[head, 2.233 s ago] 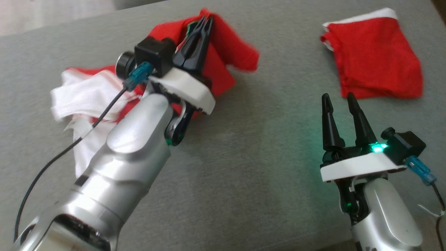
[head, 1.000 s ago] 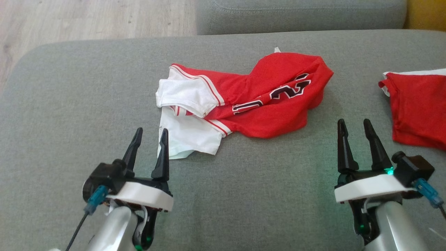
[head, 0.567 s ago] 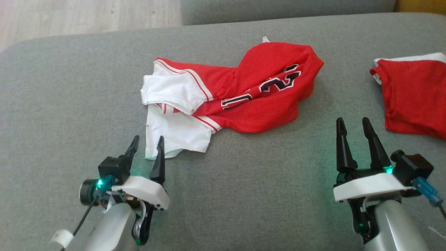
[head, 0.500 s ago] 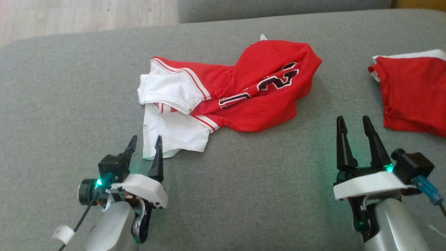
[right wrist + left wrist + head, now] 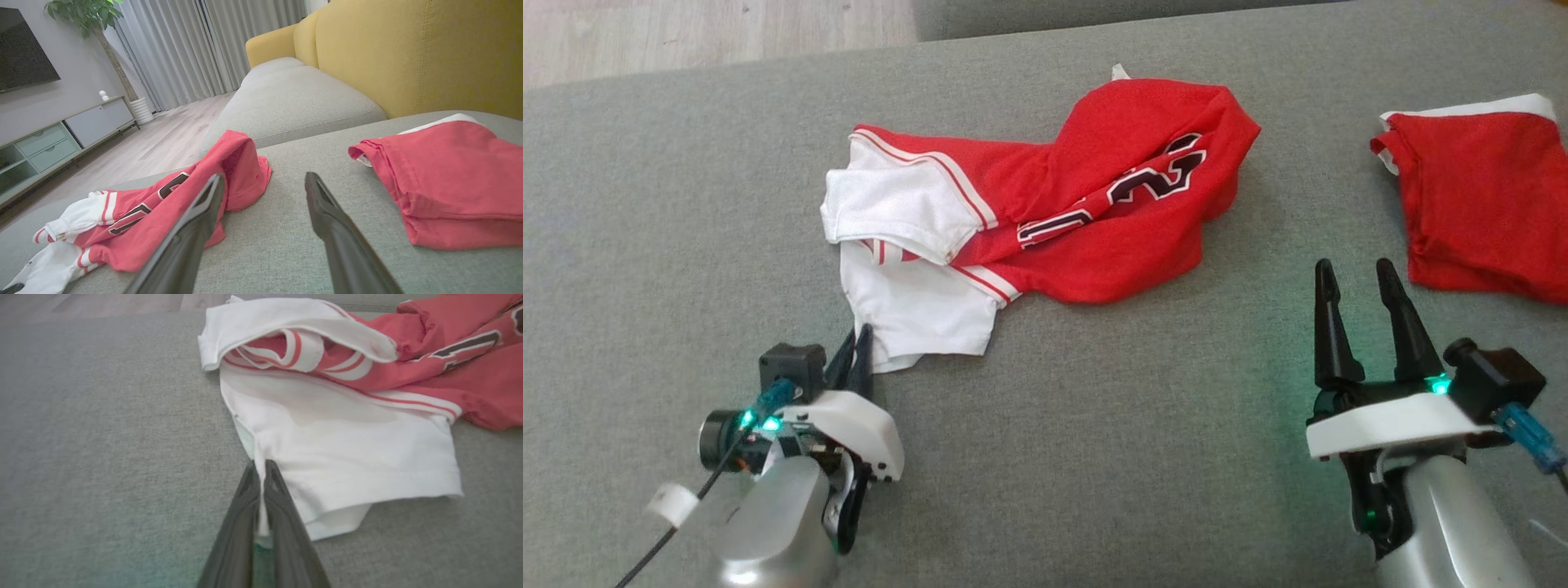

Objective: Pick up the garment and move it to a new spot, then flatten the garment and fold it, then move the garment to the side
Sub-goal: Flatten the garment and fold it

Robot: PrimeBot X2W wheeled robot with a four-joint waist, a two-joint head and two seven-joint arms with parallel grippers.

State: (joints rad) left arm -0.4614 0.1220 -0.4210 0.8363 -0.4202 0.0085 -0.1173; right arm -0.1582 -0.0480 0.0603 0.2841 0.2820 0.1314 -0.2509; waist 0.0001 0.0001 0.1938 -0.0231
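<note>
The garment point(image 5: 1045, 212) is a crumpled red and white jersey with dark numbers, lying on the grey couch seat point(image 5: 1094, 425). In the left wrist view the garment point(image 5: 347, 428) shows its white sleeve nearest me. My left gripper point(image 5: 858, 347) sits at the sleeve's near left corner, and close up my left gripper point(image 5: 260, 467) is shut with a thin strip of the white hem pinched between its fingers. My right gripper point(image 5: 1356, 282) stands open near the seat's front right, nothing between its fingers point(image 5: 322, 204), well clear of the garment point(image 5: 163, 204).
A second, folded red cloth point(image 5: 1478, 212) lies at the right edge of the seat, also seen as the folded red cloth point(image 5: 445, 179). A yellow sofa back point(image 5: 408, 49) rises behind it. Wooden floor point(image 5: 686, 33) lies beyond the seat's far left edge.
My left gripper came down and back toward me, to the white sleeve's corner and shut on its hem. The head camera has tilted, shifting the whole picture. My right gripper stayed open and still.
</note>
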